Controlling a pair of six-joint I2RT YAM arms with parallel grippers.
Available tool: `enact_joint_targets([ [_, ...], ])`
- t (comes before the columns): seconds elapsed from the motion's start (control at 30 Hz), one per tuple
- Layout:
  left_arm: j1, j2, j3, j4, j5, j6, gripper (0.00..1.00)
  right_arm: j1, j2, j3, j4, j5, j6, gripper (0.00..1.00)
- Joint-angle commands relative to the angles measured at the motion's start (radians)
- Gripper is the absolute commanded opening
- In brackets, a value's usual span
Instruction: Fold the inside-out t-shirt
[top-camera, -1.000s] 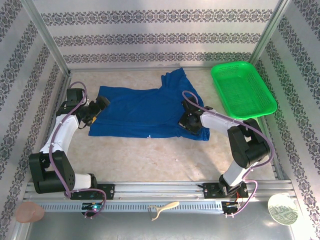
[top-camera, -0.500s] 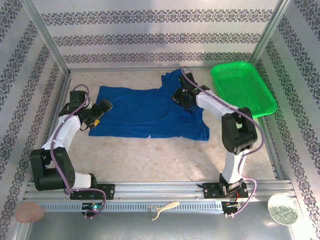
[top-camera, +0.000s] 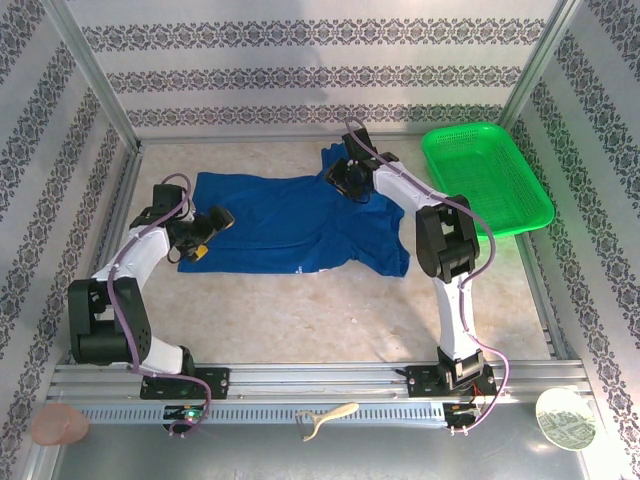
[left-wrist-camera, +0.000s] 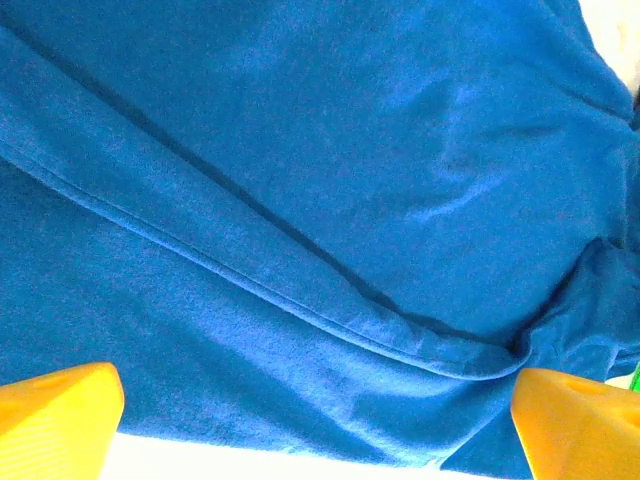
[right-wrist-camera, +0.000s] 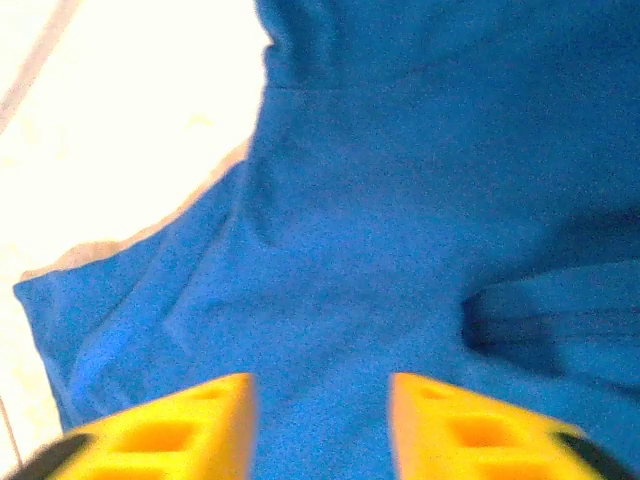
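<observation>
Seen from above, the left gripper (top-camera: 208, 224) hangs at the 9 o'clock edge of the t-shirt (top-camera: 285, 222), its yellow fingers (left-wrist-camera: 58, 418) spread wide, just over the cloth and holding nothing. From its wrist camera a raised seam runs across the blue fabric from 10 o'clock down to 4 o'clock, with pale table along the bottom edge. The t-shirt lies spread on the table (top-camera: 300, 315), a little toward 12 o'clock from the middle, plain blue side up. Its long side runs from 9 to 3 o'clock, one flap reaches toward 12 o'clock, and a corner droops toward 5 o'clock. The right gripper (top-camera: 345, 178) sits over that far flap, at about the shirt's 1 o'clock. In its wrist view the two yellow fingers (right-wrist-camera: 175, 432) stand parted with rumpled cloth showing in the gap; they pinch nothing. The basket (top-camera: 487, 185) rests at 2 o'clock on the table, apart from the shirt.
</observation>
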Motion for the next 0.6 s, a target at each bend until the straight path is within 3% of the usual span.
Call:
enact_joint_targets([
  [0.0, -0.013, 0.019, 0.0, 0.022, 0.002, 0.008, 1.0, -0.016, -0.023, 0.023, 0.009, -0.026, -0.08, 0.49],
  [0.1, -0.014, 0.025, 0.019, 0.001, -0.002, 0.019, 0.99, -0.027, -0.144, -0.097, -0.005, 0.006, -0.102, 0.49],
  [0.23, -0.014, 0.009, 0.028, -0.021, -0.019, 0.027, 1.0, -0.048, -0.374, -0.41, -0.031, 0.083, -0.108, 0.5],
  [0.4, -0.014, 0.028, 0.029, -0.026, -0.036, 0.027, 1.0, -0.071, -0.627, -0.747, -0.076, 0.179, -0.109, 0.6],
  [0.57, -0.014, 0.073, 0.035, -0.007, -0.036, 0.034, 1.0, -0.08, -0.753, -0.931, -0.08, 0.209, -0.148, 0.61],
])
